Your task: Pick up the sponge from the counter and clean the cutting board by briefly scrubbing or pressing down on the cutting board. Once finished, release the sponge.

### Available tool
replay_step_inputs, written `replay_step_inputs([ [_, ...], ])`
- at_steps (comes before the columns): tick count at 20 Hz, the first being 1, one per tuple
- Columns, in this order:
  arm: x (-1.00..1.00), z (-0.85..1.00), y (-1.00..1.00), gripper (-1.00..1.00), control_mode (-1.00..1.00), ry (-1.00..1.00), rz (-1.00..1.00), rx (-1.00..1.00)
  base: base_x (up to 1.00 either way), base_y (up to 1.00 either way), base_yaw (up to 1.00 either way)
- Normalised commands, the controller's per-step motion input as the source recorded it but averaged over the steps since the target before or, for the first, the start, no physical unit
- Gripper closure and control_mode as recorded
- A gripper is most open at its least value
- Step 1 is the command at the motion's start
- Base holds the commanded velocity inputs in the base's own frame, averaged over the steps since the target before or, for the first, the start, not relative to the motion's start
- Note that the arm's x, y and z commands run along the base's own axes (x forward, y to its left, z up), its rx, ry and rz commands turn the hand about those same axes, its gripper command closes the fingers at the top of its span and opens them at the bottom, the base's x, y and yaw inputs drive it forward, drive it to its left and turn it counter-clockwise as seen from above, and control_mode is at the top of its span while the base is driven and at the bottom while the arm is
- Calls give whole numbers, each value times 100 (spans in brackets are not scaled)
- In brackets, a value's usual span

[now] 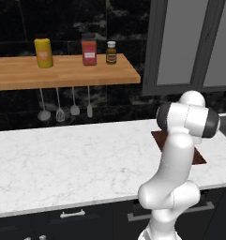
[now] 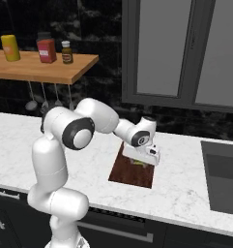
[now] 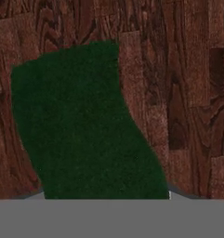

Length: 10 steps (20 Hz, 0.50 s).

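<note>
the gripper (image 2: 143, 163) is lowered at the middle of the right base view and is clamped on the sponge (image 3: 85, 125), which is pressed on the cutting board (image 2: 132, 172). the board is laid on the counter (image 2: 185, 193).

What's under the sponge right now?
The cutting board: the hand view shows the sponge with its dark green top against reddish-brown wood grain. The gripper is low over the board. The board beneath the sponge is covered, so actual contact cannot be confirmed.
</note>
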Motion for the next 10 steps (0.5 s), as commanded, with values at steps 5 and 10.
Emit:
replay_step_inputs([
  [5, -14, -11, 15, 100, -100, 0, 0, -4, 0, 0, 0],
  [10, -65, -16, 5, 100, -100, 0, 0, -4, 0, 0, 0],
])
